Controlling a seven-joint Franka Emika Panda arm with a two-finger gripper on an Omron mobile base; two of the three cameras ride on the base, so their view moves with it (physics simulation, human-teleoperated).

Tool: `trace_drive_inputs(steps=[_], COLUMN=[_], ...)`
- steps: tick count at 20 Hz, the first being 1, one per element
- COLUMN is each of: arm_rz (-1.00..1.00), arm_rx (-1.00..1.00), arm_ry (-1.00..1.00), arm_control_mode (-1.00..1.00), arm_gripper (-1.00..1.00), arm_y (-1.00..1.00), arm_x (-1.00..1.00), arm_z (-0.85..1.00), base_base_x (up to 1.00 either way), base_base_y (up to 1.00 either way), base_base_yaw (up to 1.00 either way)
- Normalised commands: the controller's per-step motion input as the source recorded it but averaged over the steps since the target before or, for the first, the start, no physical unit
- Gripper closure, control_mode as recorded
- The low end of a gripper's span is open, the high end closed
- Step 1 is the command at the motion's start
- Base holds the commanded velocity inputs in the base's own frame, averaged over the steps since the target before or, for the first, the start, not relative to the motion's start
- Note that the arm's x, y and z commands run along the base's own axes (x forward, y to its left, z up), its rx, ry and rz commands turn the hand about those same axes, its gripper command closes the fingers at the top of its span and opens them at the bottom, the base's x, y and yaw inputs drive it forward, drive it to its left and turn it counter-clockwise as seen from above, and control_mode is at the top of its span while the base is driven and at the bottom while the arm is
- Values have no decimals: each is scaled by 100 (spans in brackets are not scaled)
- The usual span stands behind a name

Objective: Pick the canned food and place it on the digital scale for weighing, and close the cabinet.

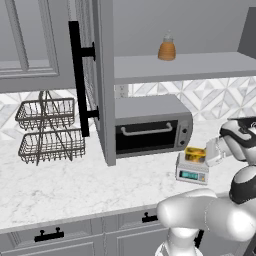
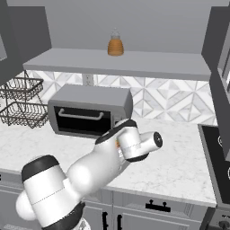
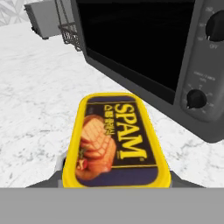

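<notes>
**Tin's on the scale, door still hanging open**

The canned food sits on the digital scale, which stands on the worktop at about 5 o'clock from the toaster oven. In the hand view the tin is right below the camera, with the scale's grey plate peeking out at its 8 o'clock. The pincer's tips are hidden, so nobody can tell if it's gripping or let go.

To do this bit well, it should probably open fully and lift straight up, so the tin doesn't drag off the plate.

The cabinet is open, and an orange bottle is on the wall shelf above the toaster oven. The wire baskets at 9 o'clock look empty.
</notes>
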Motion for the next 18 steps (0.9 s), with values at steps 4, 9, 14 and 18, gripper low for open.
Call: trace_drive_inputs(steps=[4,9,14,18], arm_rz=[0,0,0,0], arm_rx=[0,0,0,0], arm_ry=[0,0,0,-1], arm_control_mode=[-100,-100,-100,-100], arm_gripper=[100,100,-100,-100], arm_y=[-2,0,0,0], arm_x=[19,21,3,-5], arm_z=[-28,-28,-17,0], base_base_x=[0,0,0,0], base_base_y=[0,0,0,0], base_base_yaw=[0,0,0,0])
